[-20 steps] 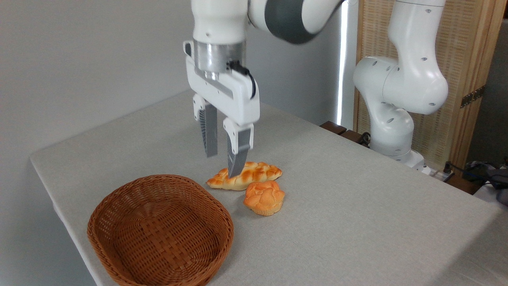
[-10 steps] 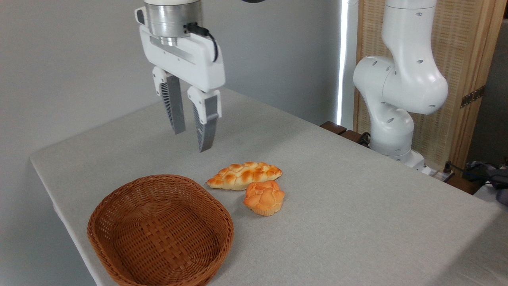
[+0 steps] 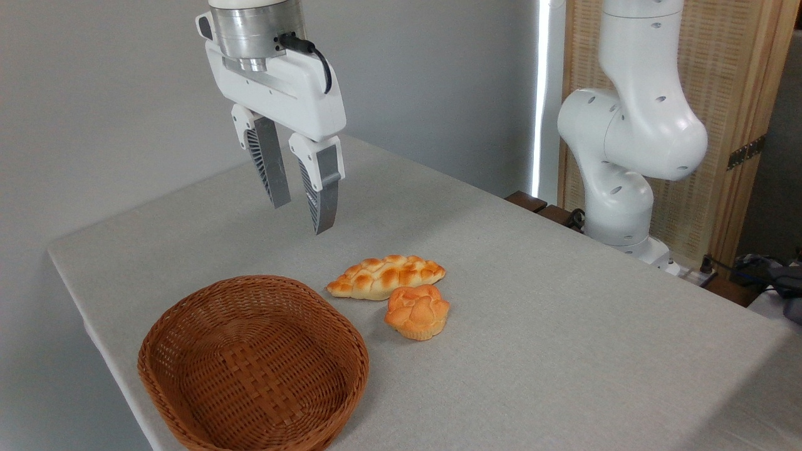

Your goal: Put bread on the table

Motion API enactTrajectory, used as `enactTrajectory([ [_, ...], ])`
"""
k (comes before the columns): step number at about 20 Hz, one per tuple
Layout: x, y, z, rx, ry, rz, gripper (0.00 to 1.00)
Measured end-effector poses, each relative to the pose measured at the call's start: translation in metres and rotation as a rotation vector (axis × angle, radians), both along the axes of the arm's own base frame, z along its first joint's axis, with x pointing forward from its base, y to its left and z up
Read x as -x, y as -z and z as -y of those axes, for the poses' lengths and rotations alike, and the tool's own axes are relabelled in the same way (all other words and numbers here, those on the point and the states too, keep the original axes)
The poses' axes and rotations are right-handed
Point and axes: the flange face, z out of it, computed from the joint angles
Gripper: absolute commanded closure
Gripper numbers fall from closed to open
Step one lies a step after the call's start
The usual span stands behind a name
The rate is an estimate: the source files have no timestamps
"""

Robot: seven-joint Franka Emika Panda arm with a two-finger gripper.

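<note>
Two fingers of your gripper hang apart and empty, the arm cropped above; below-right lie the bun touching the braided loaf on the table.

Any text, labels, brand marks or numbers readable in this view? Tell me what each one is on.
None can be read.
The gripper and the white arm show no legible brand mark or number.
The bread, the braided loaf, the wicker basket and the table carry no print or label.
</note>
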Motion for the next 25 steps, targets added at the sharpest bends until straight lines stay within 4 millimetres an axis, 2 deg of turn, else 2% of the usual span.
enactTrajectory([
  [4,-0.001,0.000,-0.006,0.000,-0.011,0.001,0.00],
  [8,-0.002,0.001,-0.004,0.000,-0.008,-0.001,0.00],
  [14,-0.004,-0.001,-0.023,0.001,-0.042,0.002,0.00],
  [25,-0.006,0.003,-0.028,0.004,-0.053,0.030,0.00],
])
